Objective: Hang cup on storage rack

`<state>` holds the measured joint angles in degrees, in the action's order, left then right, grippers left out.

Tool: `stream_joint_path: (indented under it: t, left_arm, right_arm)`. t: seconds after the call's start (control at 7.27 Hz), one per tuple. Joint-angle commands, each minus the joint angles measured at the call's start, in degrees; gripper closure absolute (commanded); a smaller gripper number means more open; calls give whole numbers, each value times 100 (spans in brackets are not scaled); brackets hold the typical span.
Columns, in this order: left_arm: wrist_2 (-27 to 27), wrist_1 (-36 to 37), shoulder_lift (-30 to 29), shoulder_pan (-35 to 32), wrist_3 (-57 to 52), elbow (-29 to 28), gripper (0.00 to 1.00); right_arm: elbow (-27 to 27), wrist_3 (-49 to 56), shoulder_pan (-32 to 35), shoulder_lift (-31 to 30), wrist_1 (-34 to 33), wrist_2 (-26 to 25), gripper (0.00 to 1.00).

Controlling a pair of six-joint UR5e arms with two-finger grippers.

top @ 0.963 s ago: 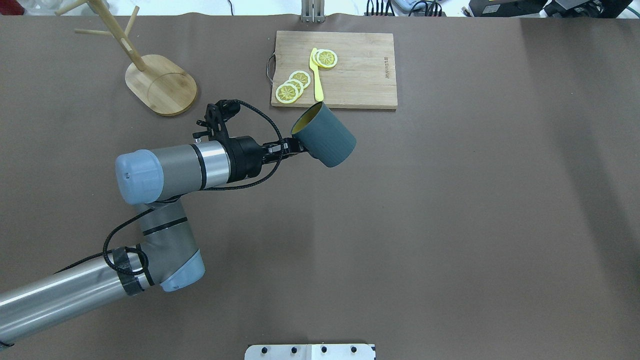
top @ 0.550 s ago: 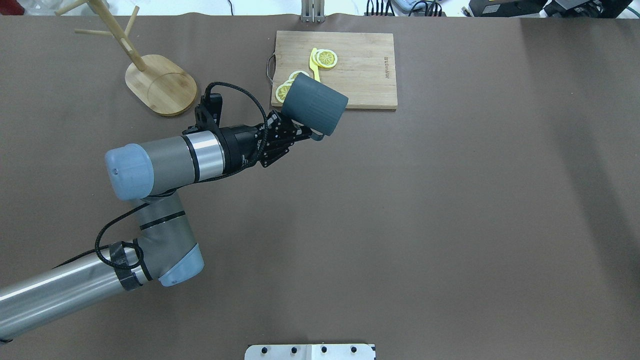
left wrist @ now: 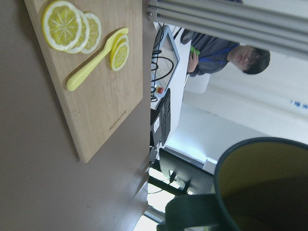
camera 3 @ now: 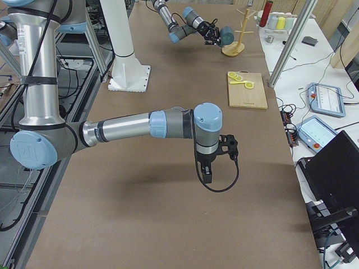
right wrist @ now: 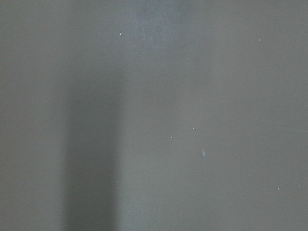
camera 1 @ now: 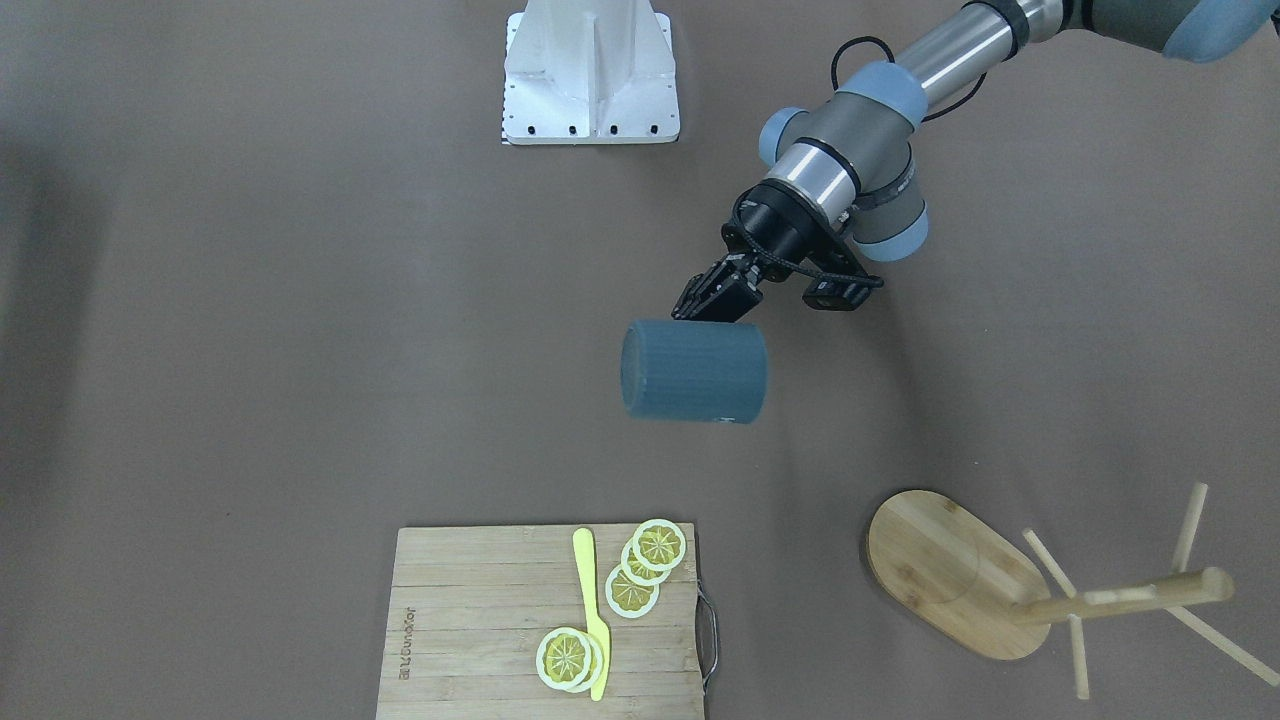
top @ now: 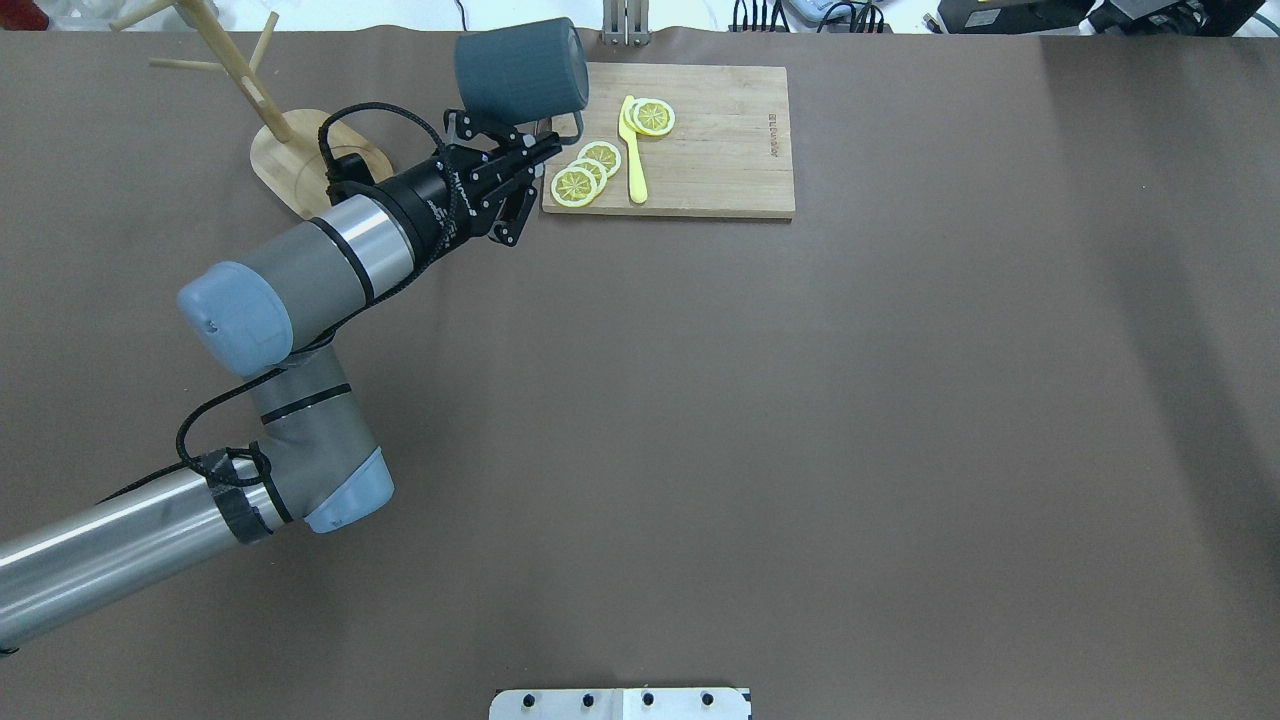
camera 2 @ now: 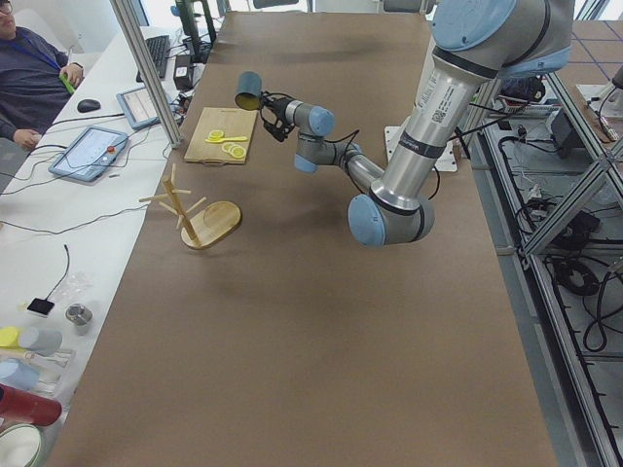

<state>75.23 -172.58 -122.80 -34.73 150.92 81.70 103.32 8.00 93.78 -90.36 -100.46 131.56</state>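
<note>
Cup is off the table, carried in the air by the left gripper, whose fingers are closed on the handle. It lies on its side, long axis roughly level. The exterior left view shows the yellow inside facing the robot's left, toward the rack end of the table. In the overhead view the cup sits between the storage rack and the cutting board, overlapping the board's far left corner. It touches no peg. The rack stands upright on its oval base, pegs bare, with the left arm's wrist crossing over part of the base in the overhead view. The front-facing view shows the cup well apart from the rack. On the board: lemon slices in two groups, with a yellow utensil between them. Right gripper hangs above the table far from the cup, pointing down. It shows only in the exterior right view, so I cannot tell whether its jaws are apart or together.
</note>
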Motion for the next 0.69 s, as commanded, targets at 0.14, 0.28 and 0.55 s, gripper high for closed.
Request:
stream_joint_path:
  t: [0.14, 0.28, 0.55]
  left_arm:
    - [-369, 101, -227, -558, 1401, -925, 100]
    - [-325, 197, -245, -753, 1432, -1041, 100]
    - [-150, 181, -262, -1025, 1379, -1094, 100]
  right_arm:
    - [12, -1, 0, 1, 1, -7, 0]
    - [30, -1, 0, 1, 1, -7, 0]
    - [30, -1, -17, 9, 9, -7, 0]
